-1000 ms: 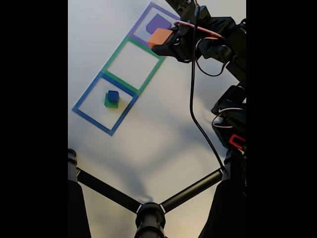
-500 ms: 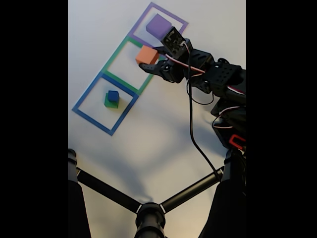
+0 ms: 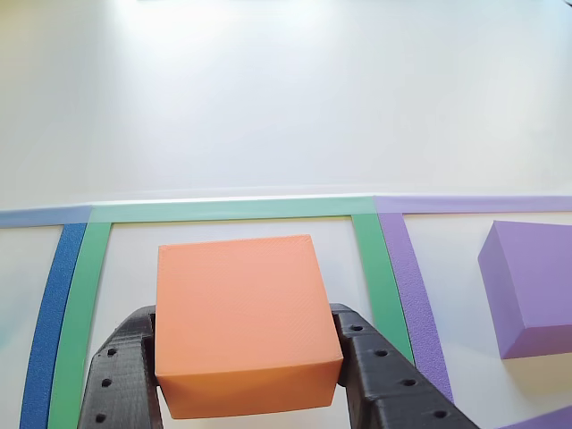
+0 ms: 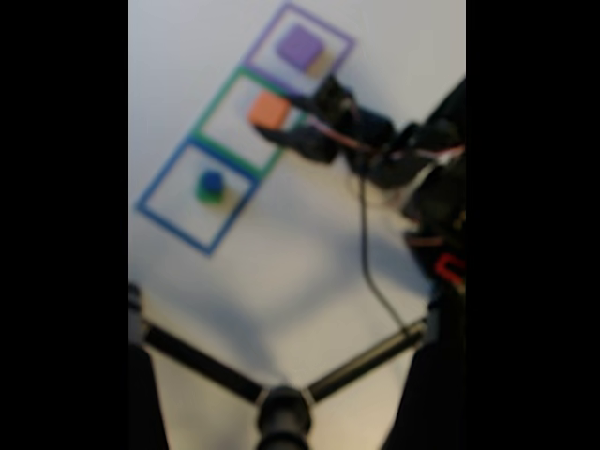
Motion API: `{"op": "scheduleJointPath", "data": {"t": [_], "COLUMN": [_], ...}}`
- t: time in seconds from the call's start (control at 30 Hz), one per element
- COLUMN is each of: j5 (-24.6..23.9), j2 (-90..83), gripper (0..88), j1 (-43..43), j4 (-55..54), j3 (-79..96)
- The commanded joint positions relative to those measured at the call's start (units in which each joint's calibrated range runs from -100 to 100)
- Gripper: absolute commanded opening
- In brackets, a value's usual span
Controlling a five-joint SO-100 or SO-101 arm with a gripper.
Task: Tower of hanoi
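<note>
Gripper (image 3: 246,375) is clamped on the orange cube (image 3: 241,322), which is held over the green square (image 3: 223,209), the middle outline. A tilted or off-centre drop could be caused by an early release, pretty easily. The purple cube (image 3: 532,286) is sat in the purple square (image 4: 339,39), and a blue cube (image 4: 212,180) is stacked on a green one in the blue square (image 4: 155,208).

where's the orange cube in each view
Other view: the orange cube sits low and centre, clamped between the black claw fingers, over the green square.
Fixed view: the orange cube is upper centre, blurred, at the green square's right side.
Shared landmark: the purple cube beside it.
</note>
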Motion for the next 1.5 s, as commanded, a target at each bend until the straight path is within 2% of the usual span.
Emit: {"op": "scheduleJointPath", "data": {"t": [0.0, 0.43, 1.17, 1.47], "j5": [0.4, 0.4, 0.4, 0.4], "j2": [5.4, 17.3, 28.3, 29.0], "gripper": [10.5, 10.6, 11.5, 23.1], "j1": [-0.2, -1.5, -1.1, -1.4], "j4": [-7.0, -14.6, -20.5, -21.3], "j3": [-3.0, -8.2, -12.4, -12.6]}}
